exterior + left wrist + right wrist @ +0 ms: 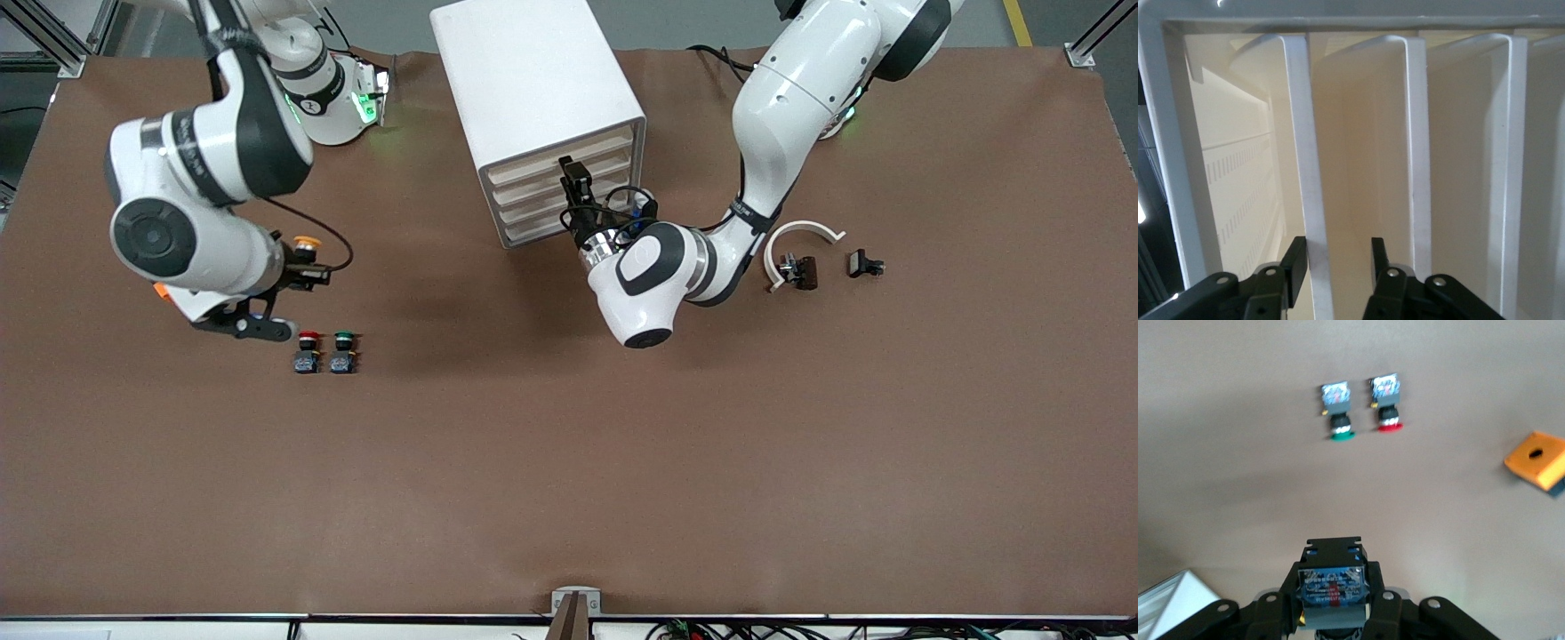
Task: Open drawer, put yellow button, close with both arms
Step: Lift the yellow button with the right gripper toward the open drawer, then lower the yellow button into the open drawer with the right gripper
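Note:
The white cabinet (533, 89) stands near the arms' bases, all four drawers shut. My left gripper (573, 182) is at its front. In the left wrist view it (1337, 263) is open, with its fingers on either side of the front lip of the topmost drawer (1313, 167). One finger (1295, 267) touches the lip. The drawer shows in the front view (533, 171). My right gripper (302, 260) is shut on the yellow button (307, 242) and holds it above the table. The button's black and blue-grey body (1331, 585) sits between the fingers.
A red-capped button (308, 351) and a green-capped button (343, 351) stand side by side nearer the front camera than my right gripper. An orange block (1536, 459) lies under the right arm. A white curved piece (800, 233) and small black parts (864, 264) lie toward the left arm's end.

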Action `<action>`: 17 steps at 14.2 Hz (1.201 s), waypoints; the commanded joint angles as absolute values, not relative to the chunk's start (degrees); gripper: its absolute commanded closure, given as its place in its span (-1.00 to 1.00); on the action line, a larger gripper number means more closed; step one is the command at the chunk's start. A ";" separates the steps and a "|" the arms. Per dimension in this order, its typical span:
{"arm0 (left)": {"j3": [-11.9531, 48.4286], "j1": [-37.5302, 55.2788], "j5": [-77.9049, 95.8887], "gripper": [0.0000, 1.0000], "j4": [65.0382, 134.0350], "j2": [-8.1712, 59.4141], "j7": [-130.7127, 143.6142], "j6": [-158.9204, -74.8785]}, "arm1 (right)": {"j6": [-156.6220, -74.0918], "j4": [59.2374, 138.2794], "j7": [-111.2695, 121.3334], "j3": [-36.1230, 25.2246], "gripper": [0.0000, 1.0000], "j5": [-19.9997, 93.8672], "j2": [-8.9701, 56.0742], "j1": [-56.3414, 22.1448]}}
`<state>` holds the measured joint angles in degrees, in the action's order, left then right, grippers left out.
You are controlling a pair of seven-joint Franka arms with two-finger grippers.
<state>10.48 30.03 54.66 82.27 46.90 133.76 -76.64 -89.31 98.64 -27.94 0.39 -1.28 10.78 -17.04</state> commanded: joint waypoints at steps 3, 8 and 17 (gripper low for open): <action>10.11 30.23 55.02 1.00 81.12 47.72 135.44 -75.76 | -85.25 93.26 -49.00 -0.09 0.53 -1.41 11.07 -29.24; 9.49 29.62 54.15 1.00 81.04 47.90 135.44 -75.76 | -86.13 87.11 -69.32 -0.09 0.55 5.33 13.00 -37.17; 7.82 25.14 54.05 1.00 78.84 47.90 135.26 -75.85 | -97.72 84.11 -90.59 -0.26 0.56 12.30 16.61 -41.83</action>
<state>8.82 25.51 55.34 80.46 46.86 136.03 -75.03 -96.46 86.08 -85.83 0.27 11.57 14.80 -40.04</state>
